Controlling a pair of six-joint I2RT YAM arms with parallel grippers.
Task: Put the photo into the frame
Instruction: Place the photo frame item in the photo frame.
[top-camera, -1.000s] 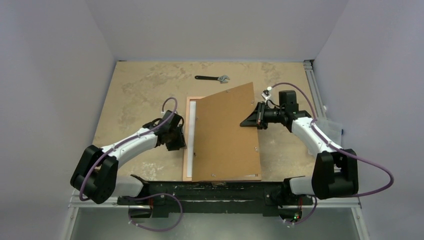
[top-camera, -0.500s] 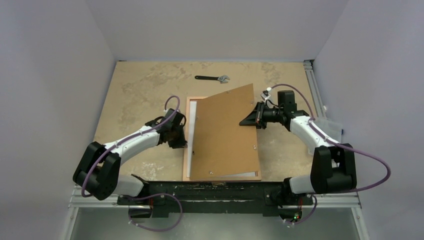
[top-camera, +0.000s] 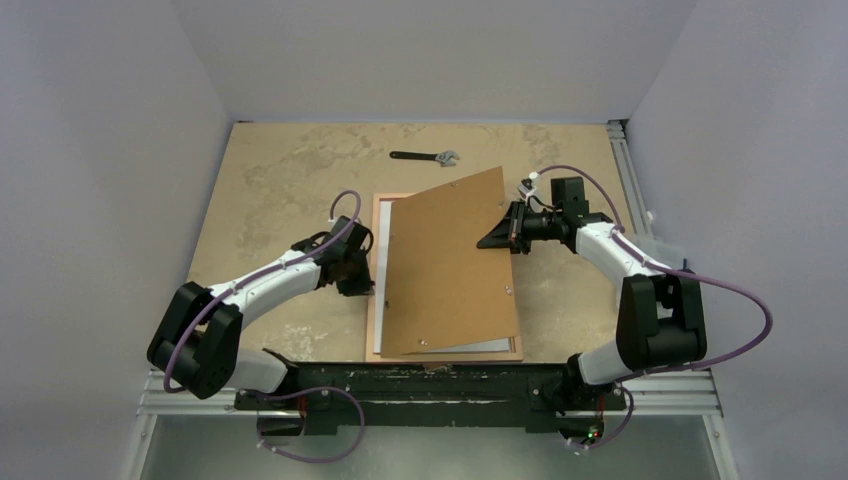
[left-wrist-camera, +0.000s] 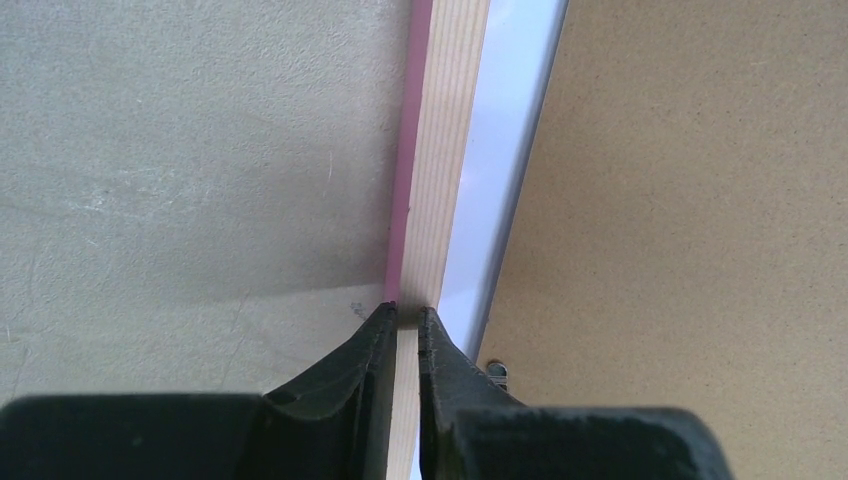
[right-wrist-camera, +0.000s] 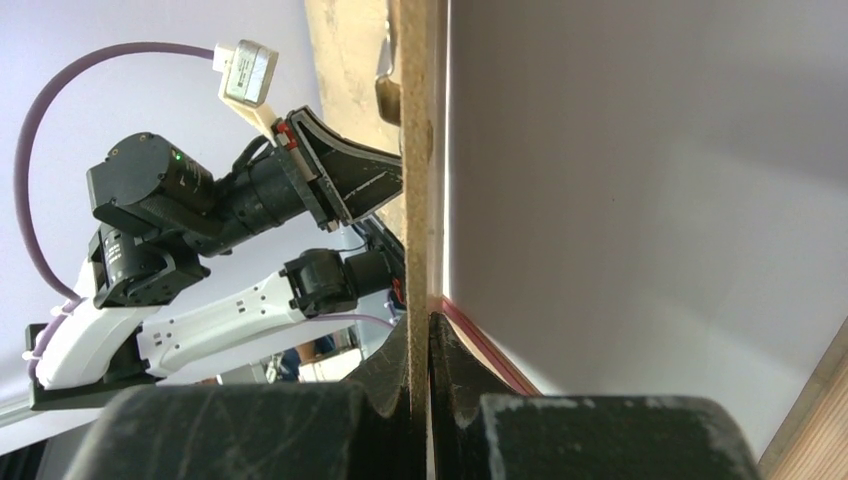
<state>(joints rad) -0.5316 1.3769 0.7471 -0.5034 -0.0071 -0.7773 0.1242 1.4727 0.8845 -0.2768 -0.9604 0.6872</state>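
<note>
The photo lies white back up inside the frame. It shows only as a pale strip along the left and near rails, and the rest is hidden under the backing board. I judge it a light, thin, flexible print with a smooth surface, likely to crease or slide. If it needs shifting, the place to take it is an exposed edge or corner, nudged flat rather than pinched hard.

The frame rests face down on the counter, near the front edge between my two arms, with its wood-coloured back up and its pink front just visible at the outer side. It looks stiff and light, and its pane is probably fragile. The rails are the safe hold, so any pressing belongs there and not on the middle.

My left jaws stand narrow, closed across the frame's left rail, one finger on the outer side and one on the inner. This pins the frame to the counter. My right jaws are closed on the far right edge of the backing board, which hangs skewed, its right side raised and its near left part low over the frame. The board appears rigid and light, so an edge grip should serve.

A wrench lies well apart at the far side of the counter.
</note>
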